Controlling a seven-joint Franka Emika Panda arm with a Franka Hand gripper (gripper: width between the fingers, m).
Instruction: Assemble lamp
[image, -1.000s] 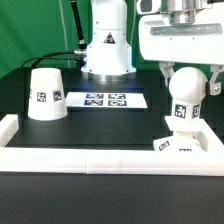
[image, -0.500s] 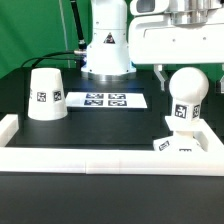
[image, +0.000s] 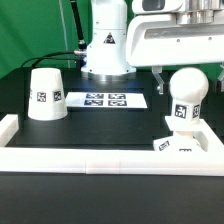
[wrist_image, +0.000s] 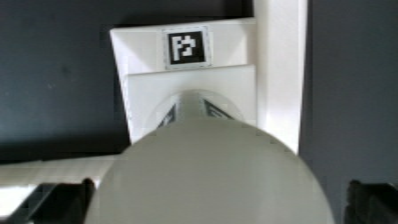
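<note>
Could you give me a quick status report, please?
Gripper open, straddling bulb. Bulb upright on base. Shade standing apart; nothing in the way.

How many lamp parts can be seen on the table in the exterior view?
3. The shade stands at the exterior view's left; the bulb stands upright on the base at the exterior view's right. None seems hidden.

Black tabletop (image: 100, 135), green backdrop (image: 8, 35)
</note>
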